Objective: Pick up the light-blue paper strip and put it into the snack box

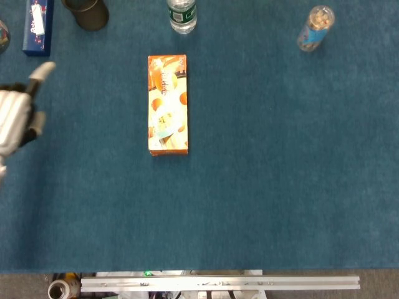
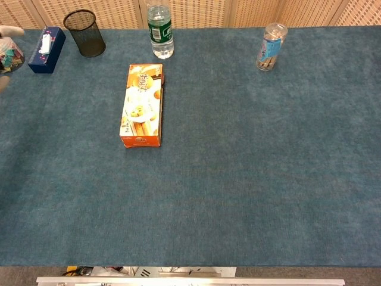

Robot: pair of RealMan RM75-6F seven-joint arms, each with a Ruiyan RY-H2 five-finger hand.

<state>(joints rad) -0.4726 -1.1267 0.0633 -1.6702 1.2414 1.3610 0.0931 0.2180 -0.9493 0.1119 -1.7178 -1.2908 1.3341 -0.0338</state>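
**Left hand cropped at the frame edge; strip lies on the snack box**

The left hand (image 1: pixel 14 115) is cut off at the left edge, fingers apart, nothing held. The snack box (image 1: pixel 168 104) lies flat on the blue table (image 1: pixel 280 187), wide bare cloth to its right. The far edge is lined by a navy box (image 1: pixel 37 26), black mesh cup (image 2: pixel 84 33), water bottle (image 2: pixel 159 31) and clear jar (image 2: pixel 269 46). The light-blue paper strip (image 1: pixel 163 132) rests on the box's near end.

Silver-grey left hand (image 1: pixel 14 118) (pale-tipped fingers (image 1: pixel 42 71)), dark gaps.
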